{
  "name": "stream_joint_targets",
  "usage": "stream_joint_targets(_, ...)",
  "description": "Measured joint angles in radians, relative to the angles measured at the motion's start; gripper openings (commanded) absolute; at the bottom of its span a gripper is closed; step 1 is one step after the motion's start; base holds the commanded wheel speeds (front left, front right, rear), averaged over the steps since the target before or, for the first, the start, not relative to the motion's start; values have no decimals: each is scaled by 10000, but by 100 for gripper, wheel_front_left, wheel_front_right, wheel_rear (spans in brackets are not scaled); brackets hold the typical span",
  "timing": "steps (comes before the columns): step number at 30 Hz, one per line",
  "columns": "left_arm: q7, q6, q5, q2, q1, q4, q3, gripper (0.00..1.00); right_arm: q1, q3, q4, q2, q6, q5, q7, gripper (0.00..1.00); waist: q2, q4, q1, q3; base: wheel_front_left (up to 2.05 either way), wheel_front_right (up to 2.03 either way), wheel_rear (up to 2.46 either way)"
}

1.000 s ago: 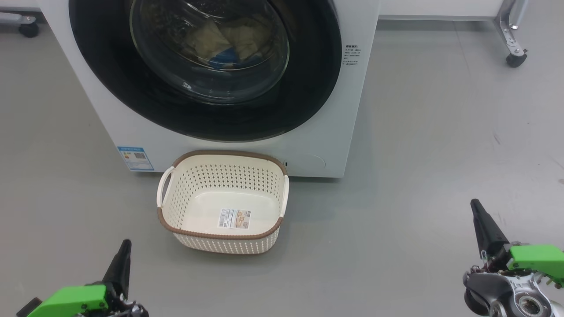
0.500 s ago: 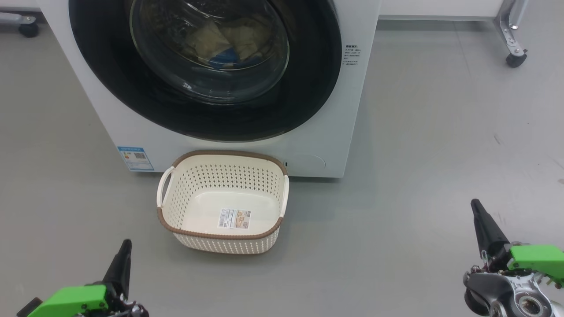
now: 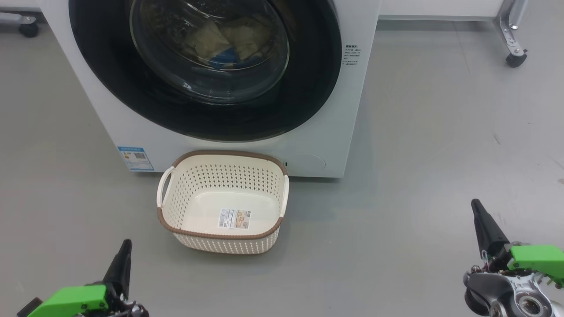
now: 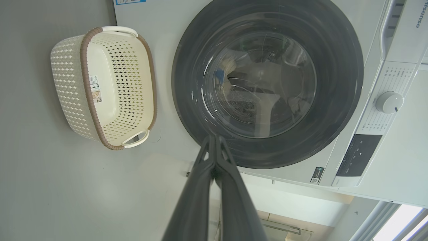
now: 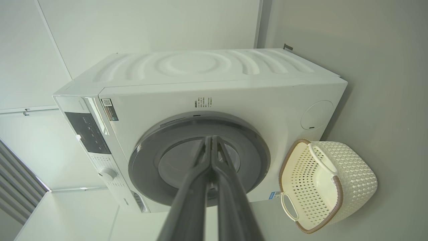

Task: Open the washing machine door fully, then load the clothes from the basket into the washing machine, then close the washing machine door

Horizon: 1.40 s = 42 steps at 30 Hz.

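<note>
The white washing machine (image 3: 335,110) stands ahead with its black-rimmed round door (image 3: 304,101) closed flat against the front. Through the glass I see the cream clothes (image 3: 229,37) with a blue patch lying inside the drum. The cream basket (image 3: 222,244) sits on the floor just in front of the machine, holding nothing but its label sticker. My left gripper (image 3: 127,243) is shut at the lower left and my right gripper (image 3: 474,203) is shut at the lower right, both well back from the basket and holding nothing. The door (image 4: 187,100) and basket (image 4: 67,83) also appear in the left wrist view.
Grey floor lies all around the basket. A castor wheel of a metal frame (image 3: 514,57) stands at the far right, and another wheel (image 3: 27,28) at the far left. The machine's control knob (image 4: 388,102) and dark display panel (image 4: 357,154) sit above the door.
</note>
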Motion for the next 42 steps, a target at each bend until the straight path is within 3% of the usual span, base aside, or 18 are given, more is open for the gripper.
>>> stream_joint_targets(42, 13, 0, 33, -33, 0, 2, 52, 0, 0, -31, 0, 0, 0, 0, 15, 0, 0, 0, 0, 0, 0, 0, 0)
